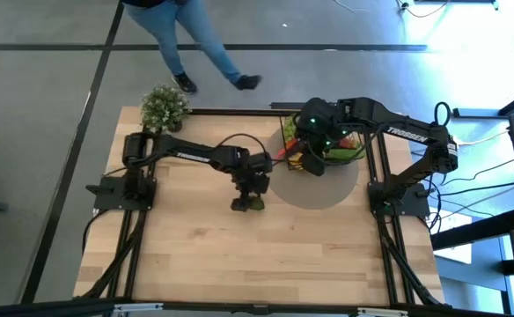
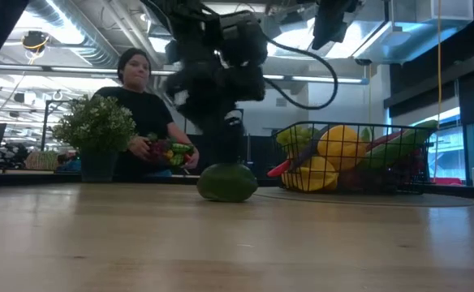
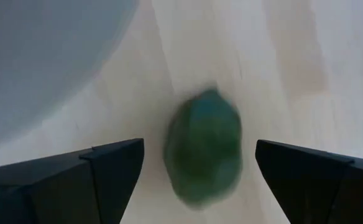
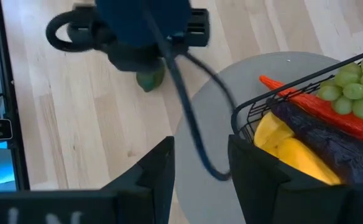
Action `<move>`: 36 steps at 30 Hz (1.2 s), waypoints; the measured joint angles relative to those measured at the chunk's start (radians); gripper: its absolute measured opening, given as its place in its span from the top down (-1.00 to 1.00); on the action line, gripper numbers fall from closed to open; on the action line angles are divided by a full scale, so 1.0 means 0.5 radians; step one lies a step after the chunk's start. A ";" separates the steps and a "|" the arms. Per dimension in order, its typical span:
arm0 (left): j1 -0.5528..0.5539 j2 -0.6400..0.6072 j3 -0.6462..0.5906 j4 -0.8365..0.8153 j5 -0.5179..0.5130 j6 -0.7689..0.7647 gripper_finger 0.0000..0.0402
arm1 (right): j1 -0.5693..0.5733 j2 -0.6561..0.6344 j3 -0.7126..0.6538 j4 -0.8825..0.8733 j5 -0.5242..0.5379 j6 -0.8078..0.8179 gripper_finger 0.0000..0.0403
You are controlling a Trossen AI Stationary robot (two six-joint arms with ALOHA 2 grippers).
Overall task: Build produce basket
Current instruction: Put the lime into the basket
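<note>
A green avocado lies alone on the wooden table, left of a round grey mat. My left gripper hangs just above it, open, with one finger on either side and clear of it. The black wire basket stands on the mat at the far right. It holds yellow fruit, green grapes, a red chili and a purple eggplant. My right gripper hovers over the basket's near left corner, open, with nothing between its fingers.
A small bushy potted plant stands at the table's far left corner. A person behind the far edge holds some toy produce. The near half of the table is bare wood.
</note>
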 joint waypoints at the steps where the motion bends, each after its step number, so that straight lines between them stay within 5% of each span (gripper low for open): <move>1: -0.010 0.010 -0.003 -0.003 -0.024 -0.001 -0.49 | 0.000 0.000 0.000 0.000 0.001 -0.001 0.32; 20: -0.101 0.186 0.000 0.076 -0.207 -0.056 -0.44 | 0.000 -0.001 0.000 0.068 0.001 -0.008 0.32; 30: -0.108 0.177 0.000 0.045 -0.371 -0.160 0.19 | 0.000 -0.001 0.000 0.081 0.001 -0.008 0.32; 36: -0.091 0.090 -0.007 -0.063 -0.403 -0.161 0.20 | 0.000 -0.001 0.000 0.081 0.001 -0.009 0.32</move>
